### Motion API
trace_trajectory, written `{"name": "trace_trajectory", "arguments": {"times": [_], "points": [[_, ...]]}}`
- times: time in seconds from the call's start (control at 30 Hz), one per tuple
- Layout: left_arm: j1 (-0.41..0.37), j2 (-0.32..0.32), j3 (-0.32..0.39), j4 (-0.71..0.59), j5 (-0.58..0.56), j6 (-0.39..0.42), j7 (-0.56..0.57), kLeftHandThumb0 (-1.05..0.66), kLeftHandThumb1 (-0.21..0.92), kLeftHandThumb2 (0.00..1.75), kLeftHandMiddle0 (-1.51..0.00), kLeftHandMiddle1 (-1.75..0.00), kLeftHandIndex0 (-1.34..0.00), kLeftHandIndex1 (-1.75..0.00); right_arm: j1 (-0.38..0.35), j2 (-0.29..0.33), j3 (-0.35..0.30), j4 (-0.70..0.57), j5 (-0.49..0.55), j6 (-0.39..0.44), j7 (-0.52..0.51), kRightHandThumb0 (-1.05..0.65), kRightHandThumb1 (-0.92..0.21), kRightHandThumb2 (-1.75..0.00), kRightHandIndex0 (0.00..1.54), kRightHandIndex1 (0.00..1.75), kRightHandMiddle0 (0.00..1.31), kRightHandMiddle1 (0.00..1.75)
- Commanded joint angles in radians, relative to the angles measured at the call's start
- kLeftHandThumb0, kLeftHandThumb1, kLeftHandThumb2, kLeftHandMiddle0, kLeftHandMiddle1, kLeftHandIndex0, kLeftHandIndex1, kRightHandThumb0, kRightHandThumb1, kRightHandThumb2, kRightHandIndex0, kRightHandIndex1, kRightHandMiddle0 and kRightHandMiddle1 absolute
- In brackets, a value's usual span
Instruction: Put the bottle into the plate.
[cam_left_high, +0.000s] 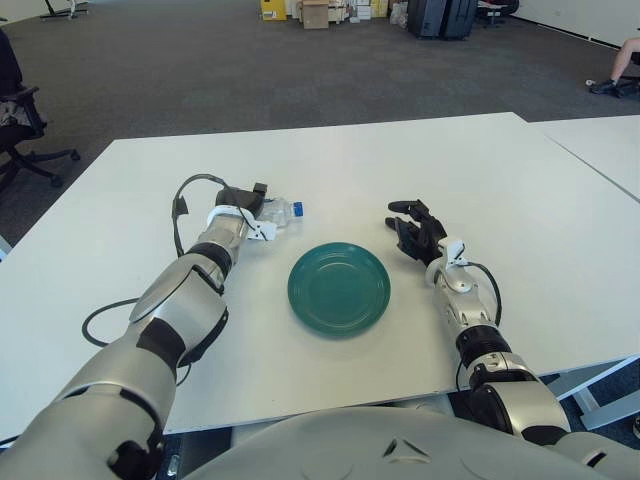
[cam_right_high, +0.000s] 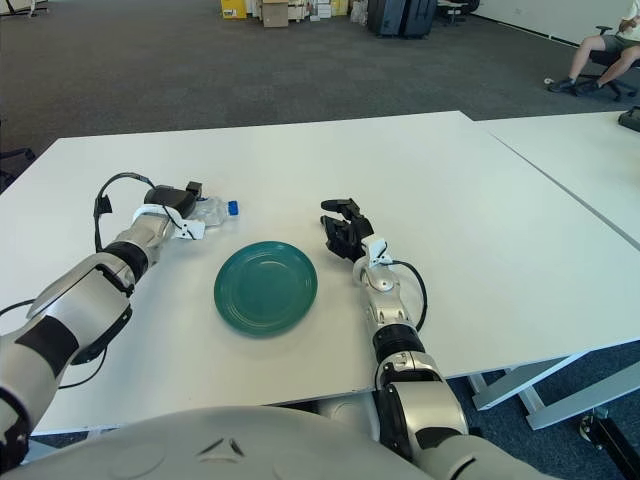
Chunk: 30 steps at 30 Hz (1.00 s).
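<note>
A wide white table (cam_left_high: 330, 160) fills most of the scene, with a second white table (cam_left_high: 600, 140) set just beside it on the robot's right, a narrow seam between them. Beyond lies grey carpet (cam_left_high: 200, 60), an office chair (cam_left_high: 20, 120) at the left edge, and boxes (cam_left_high: 315, 12) and dark cases (cam_left_high: 440, 15) along the far wall; a seated person's legs (cam_right_high: 600, 55) show at the far right. On the near half of the table sits a round dark-green plate (cam_left_high: 339, 289), upright and bare. The left hand (cam_left_high: 240, 203) reaches out to the left of and slightly beyond the plate, its dark fingers closing around a clear plastic bottle (cam_left_high: 280, 212) — the bottle lies on its side on the table top, its blue cap (cam_left_high: 298, 209) pointing toward the robot's right, near the plate's far-left rim but apart from it. The right hand (cam_left_high: 415, 232) shows on the right side of the plate, close to its rim without touching it, fingers loosely spread and holding nothing. A black cable (cam_left_high: 185, 200) loops from the left wrist.
</note>
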Motion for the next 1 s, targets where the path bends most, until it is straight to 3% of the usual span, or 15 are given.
{"name": "trace_trajectory", "arguments": {"times": [0.0, 0.17, 0.4, 0.5, 0.6, 0.67, 0.8, 0.87, 0.97], "points": [[0.043, -0.009, 0.011, 0.015, -0.008, -0.019, 0.056, -0.45, 0.55, 0.8, -0.61, -1.71, -0.6, -1.47, 0.007, 0.003, -0.006, 0.002, 0.015, 0.023, 0.0, -0.45, -0.72, -0.84, 0.39, 0.4, 0.24, 1.17], [0.077, -0.021, 0.032, 0.022, -0.025, -0.036, 0.119, -0.43, 0.5, 0.88, -0.78, -1.74, -0.65, -1.47, 0.017, 0.008, -0.009, -0.026, 0.018, 0.05, -0.008, -0.44, -0.7, -0.85, 0.41, 0.42, 0.25, 1.18], [0.083, -0.026, 0.05, 0.025, -0.04, -0.035, 0.116, -0.42, 0.49, 0.91, -0.89, -1.75, -0.65, -1.48, 0.034, 0.019, -0.009, -0.07, 0.024, 0.078, -0.02, -0.43, -0.69, -0.87, 0.41, 0.43, 0.27, 1.18], [0.084, -0.025, 0.056, 0.023, -0.046, -0.035, 0.115, -0.46, 0.37, 1.18, -0.92, -1.75, -0.62, -1.66, 0.039, 0.021, -0.007, -0.083, 0.025, 0.082, -0.022, -0.43, -0.68, -0.87, 0.41, 0.44, 0.28, 1.18], [0.085, -0.025, 0.063, 0.022, -0.051, -0.038, 0.116, -0.47, 0.33, 1.27, -0.91, -1.75, -0.62, -1.72, 0.043, 0.021, -0.003, -0.092, 0.021, 0.083, -0.024, -0.43, -0.68, -0.88, 0.41, 0.44, 0.28, 1.18], [0.086, -0.024, 0.068, 0.021, -0.054, -0.04, 0.116, -0.19, 0.19, 1.38, -0.9, -1.53, -0.61, -1.73, 0.045, 0.021, 0.0, -0.096, 0.019, 0.083, -0.024, -0.43, -0.68, -0.88, 0.41, 0.45, 0.28, 1.18], [0.089, -0.023, 0.078, 0.019, -0.061, -0.047, 0.118, -0.05, 0.1, 1.43, -0.94, -1.32, -0.65, -1.74, 0.043, 0.018, 0.001, -0.088, 0.023, 0.072, -0.012, -0.44, -0.69, -0.87, 0.41, 0.46, 0.28, 1.18], [0.089, -0.023, 0.081, 0.019, -0.063, -0.049, 0.118, -0.02, 0.15, 1.45, -0.74, -1.56, -0.62, -1.75, 0.043, 0.016, 0.002, -0.087, 0.025, 0.071, -0.008, -0.44, -0.69, -0.87, 0.41, 0.46, 0.28, 1.18], [0.09, -0.023, 0.084, 0.018, -0.064, -0.054, 0.118, -0.01, 0.18, 1.45, -0.64, -1.67, -0.6, -1.75, 0.041, 0.014, 0.002, -0.084, 0.025, 0.065, -0.001, -0.44, -0.69, -0.87, 0.41, 0.47, 0.29, 1.19]]}}
